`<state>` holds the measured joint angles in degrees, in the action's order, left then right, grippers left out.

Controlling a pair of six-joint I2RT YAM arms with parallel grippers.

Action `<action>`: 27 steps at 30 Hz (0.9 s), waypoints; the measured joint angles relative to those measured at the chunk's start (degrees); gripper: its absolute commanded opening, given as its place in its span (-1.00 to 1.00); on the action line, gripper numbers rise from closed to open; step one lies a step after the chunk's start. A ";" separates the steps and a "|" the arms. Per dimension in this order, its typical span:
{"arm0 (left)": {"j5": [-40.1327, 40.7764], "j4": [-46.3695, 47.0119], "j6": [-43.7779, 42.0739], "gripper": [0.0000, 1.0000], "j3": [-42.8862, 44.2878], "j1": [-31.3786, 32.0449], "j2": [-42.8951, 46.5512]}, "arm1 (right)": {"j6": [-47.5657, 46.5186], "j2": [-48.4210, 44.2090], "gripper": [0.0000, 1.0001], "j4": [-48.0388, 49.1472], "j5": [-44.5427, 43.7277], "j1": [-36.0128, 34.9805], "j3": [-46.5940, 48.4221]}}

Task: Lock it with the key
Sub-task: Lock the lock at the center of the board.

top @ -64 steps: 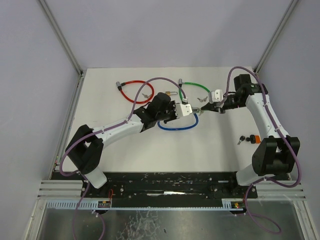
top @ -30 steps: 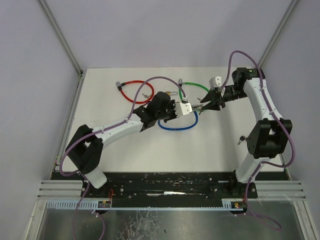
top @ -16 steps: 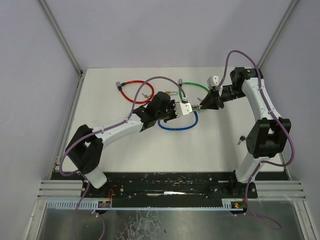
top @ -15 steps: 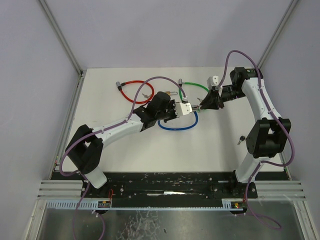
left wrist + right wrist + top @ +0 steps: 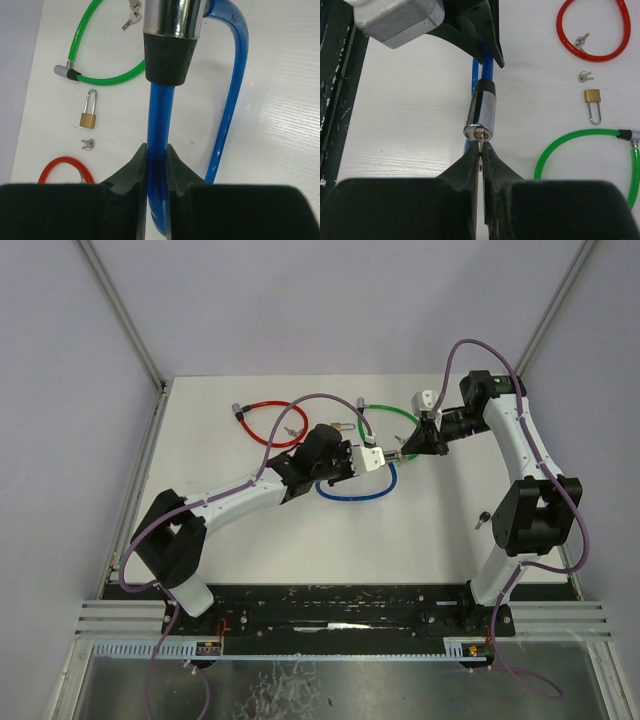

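Blue cable lock (image 5: 350, 497) is lying in a loop on the white table (image 5: 250, 530), out toward the far middle, with one end being gripped between the two arms. Behind it, the green cable lock (image 5: 392, 412) and the red cable lock (image 5: 262, 407) are lying flat side by side. From where I'm standing, the left gripper (image 5: 156, 150) is pinching the blue cable just below its black collar, jaws pressed tight against both sides, and is aiming the chrome lock cylinder (image 5: 481, 116) at the other arm. The right gripper (image 5: 480, 148) is facing it with its jaws all but together. It is nipping the key (image 5: 480, 144), a thin sliver of metal whose tip is meeting the keyhole in the cylinder's end face. A small brass padlock (image 5: 592, 96) is sitting between the red and green loops with a loose key (image 5: 585, 76) just beside it, and more spare keys (image 5: 580, 40) are lying inside the red loop.
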<state>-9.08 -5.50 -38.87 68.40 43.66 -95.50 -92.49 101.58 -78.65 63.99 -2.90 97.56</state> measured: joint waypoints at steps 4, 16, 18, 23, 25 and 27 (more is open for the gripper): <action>-0.02 -0.22 0.00 -1.00 0.00 0.00 0.00 | 1.05 0.00 -0.82 0.81 -1.22 -0.22 0.20; 0.02 -0.76 0.00 -1.00 0.00 0.00 0.00 | 2.82 0.00 -0.85 2.21 -5.73 -2.89 0.96; 0.02 -0.98 0.00 -1.00 0.00 0.00 0.00 | 3.10 0.00 -0.96 2.91 -6.45 -3.19 0.96; 0.02 -1.46 0.00 -1.00 0.00 0.00 0.00 | 3.06 0.00 -1.00 3.15 -8.57 -3.72 1.62; 0.02 -1.40 0.00 -1.00 0.00 0.02 0.00 | 2.67 0.00 -1.00 2.82 -9.64 -4.00 2.27; 0.02 -1.36 0.00 -1.00 0.00 0.02 0.00 | 1.92 0.00 -1.00 2.73 -11.19 -4.42 2.89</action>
<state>-9.06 -6.85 -38.87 68.40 43.68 -95.50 -90.56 101.58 -75.92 52.80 -7.31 100.44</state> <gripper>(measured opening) 0.099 0.018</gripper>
